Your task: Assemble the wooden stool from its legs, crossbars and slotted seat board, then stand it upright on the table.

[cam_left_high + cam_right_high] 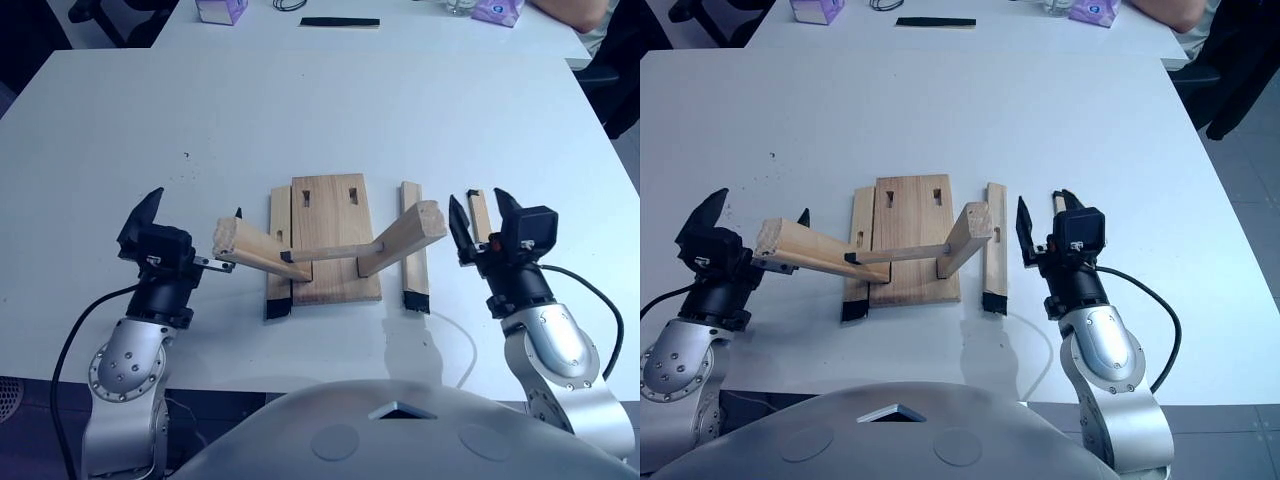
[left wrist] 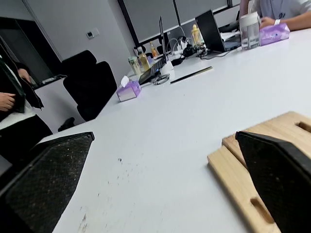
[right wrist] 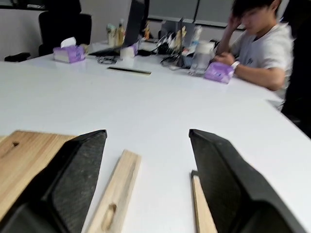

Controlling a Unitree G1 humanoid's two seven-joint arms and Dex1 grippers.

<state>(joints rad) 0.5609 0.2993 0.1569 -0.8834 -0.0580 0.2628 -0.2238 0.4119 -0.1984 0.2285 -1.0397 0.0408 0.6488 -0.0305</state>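
Note:
The slotted seat board (image 1: 335, 215) lies flat mid-table. Two legs, one left (image 1: 245, 248) and one right (image 1: 408, 235), rise from its near part, lean outward and are joined by a crossbar (image 1: 325, 253). A loose leg (image 1: 279, 225) lies along the board's left side and another loose leg (image 1: 411, 265) to its right. A short crossbar (image 1: 480, 215) lies on the table by my right gripper (image 1: 482, 218), which stands open right of the pieces. My left gripper (image 1: 193, 215) is open left of them, holding nothing. The right wrist view shows the slotted leg (image 3: 116, 194) and the short crossbar (image 3: 201, 204).
The white table (image 1: 150, 120) has free room at the far side and at both ends. On a second table behind lie a black strip (image 1: 340, 22) and two tissue boxes (image 1: 222, 10). A white cable (image 1: 462, 350) hangs near the front edge.

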